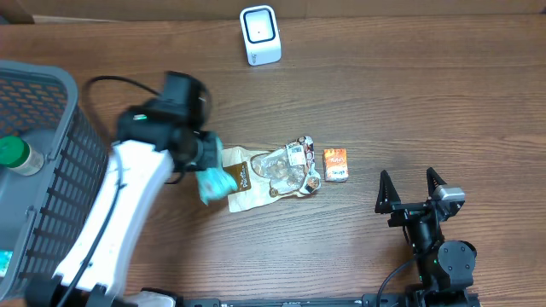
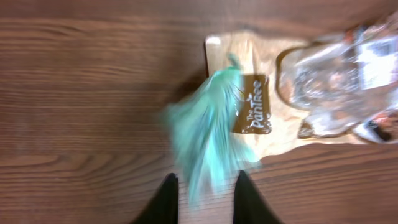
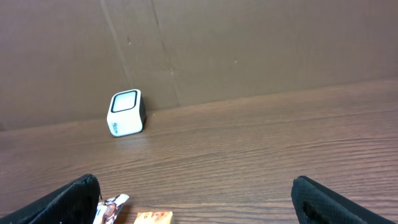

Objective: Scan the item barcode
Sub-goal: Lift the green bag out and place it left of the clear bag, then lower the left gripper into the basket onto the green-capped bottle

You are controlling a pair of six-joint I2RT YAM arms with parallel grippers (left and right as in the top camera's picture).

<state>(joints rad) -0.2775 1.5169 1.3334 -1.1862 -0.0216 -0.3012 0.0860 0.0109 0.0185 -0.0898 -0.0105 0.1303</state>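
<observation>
Overhead, the wooden table (image 1: 409, 94) fills the picture, and a gray basket (image 1: 51, 111) sits at its left edge. The white left arm (image 1: 119, 213) stretches from beside the basket toward the middle of the table. At the lower right stands the right gripper (image 1: 409, 181). Its jaws are spread as wide as they go, with nothing between them and touching nothing.

A tan pouch (image 1: 243, 189) lies flat at mid-table. It has a brown "The Pantree" label and a crinkled clear front. The white scanner (image 1: 260, 34) stands at the far edge, well apart from everything else.

The left gripper (image 2: 205, 180) hangs over the pouch's left end with its jaws only a narrow gap apart. The teal item (image 2: 208, 124) is below it, partly over the pouch's left edge and partly over bare wood. Its lower end reaches into the gap between the jaws, but I cannot tell whether they pinch it or merely frame it. In the left wrist view the item is a long, narrow, streaky blur, so no barcode or print can be made out.

A small orange box (image 1: 335, 164) lies just beside the pouch's right end. A green-capped bottle (image 1: 15, 153) rests inside the basket.
</observation>
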